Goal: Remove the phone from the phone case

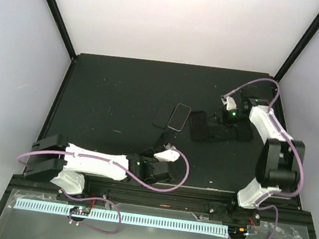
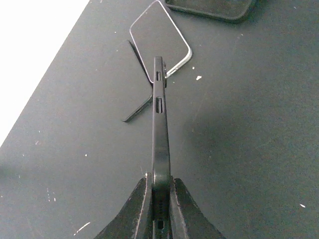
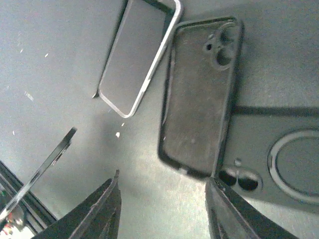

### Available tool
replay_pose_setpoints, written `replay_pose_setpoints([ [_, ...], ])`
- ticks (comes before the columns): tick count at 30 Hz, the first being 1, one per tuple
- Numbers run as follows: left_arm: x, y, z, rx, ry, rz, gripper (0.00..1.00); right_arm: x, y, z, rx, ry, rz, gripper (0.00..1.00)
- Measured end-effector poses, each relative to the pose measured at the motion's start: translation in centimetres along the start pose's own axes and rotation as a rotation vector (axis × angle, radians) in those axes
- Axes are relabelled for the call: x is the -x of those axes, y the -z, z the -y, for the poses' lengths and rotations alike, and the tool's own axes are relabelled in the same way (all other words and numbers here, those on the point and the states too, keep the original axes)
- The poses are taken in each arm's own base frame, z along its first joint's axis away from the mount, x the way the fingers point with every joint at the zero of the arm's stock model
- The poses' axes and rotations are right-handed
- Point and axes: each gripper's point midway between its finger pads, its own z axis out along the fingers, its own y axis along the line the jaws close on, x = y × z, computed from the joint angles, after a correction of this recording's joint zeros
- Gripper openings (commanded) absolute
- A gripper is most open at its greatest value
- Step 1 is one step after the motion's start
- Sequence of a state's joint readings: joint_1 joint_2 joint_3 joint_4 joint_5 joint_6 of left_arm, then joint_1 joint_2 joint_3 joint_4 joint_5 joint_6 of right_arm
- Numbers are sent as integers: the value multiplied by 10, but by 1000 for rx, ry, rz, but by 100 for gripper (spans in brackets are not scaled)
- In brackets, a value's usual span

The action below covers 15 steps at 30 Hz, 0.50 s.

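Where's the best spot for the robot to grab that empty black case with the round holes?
The empty black case lies flat, seemingly hollow side up, so pinch its raised rim at the short end away from the holes: one finger inside, one outside, coming straight down. The open right tool hangs over that end.

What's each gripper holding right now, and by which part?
Left gripper pinches a thin black case by its near end, edge-on. Right gripper is open, holding nothing.
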<state>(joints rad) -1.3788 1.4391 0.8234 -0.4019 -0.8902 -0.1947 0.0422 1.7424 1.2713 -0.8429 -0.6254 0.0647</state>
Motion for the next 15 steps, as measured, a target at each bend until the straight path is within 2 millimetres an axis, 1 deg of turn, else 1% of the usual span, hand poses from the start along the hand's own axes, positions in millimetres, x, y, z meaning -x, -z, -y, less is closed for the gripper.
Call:
replay_pose_setpoints([
  [1, -1, 0, 2, -2, -18, -10, 2, -4, 11, -6, -6, 47, 30, 50],
  [3, 0, 1, 8, -7, -48, -19, 2, -21, 33, -20, -9, 151, 82, 53],
  [5, 3, 2, 14, -13, -79, -21, 2, -34, 46, -32, 6, 240, 121, 59],
  [9, 3, 1, 25, -3, -155, -48, 1, -63, 70, -55, 43, 412, 216, 68],
  [11, 0, -2, 27, 16, -201, -72, 1, -68, 84, -65, 33, 489, 285, 72],
  [13, -6, -5, 28, 34, -245, -101, 2, -69, 100, -74, 11, 560, 364, 77],
  [15, -12, -8, 29, 53, -291, -131, 2, -68, 112, -81, -7, 610, 428, 78],
])
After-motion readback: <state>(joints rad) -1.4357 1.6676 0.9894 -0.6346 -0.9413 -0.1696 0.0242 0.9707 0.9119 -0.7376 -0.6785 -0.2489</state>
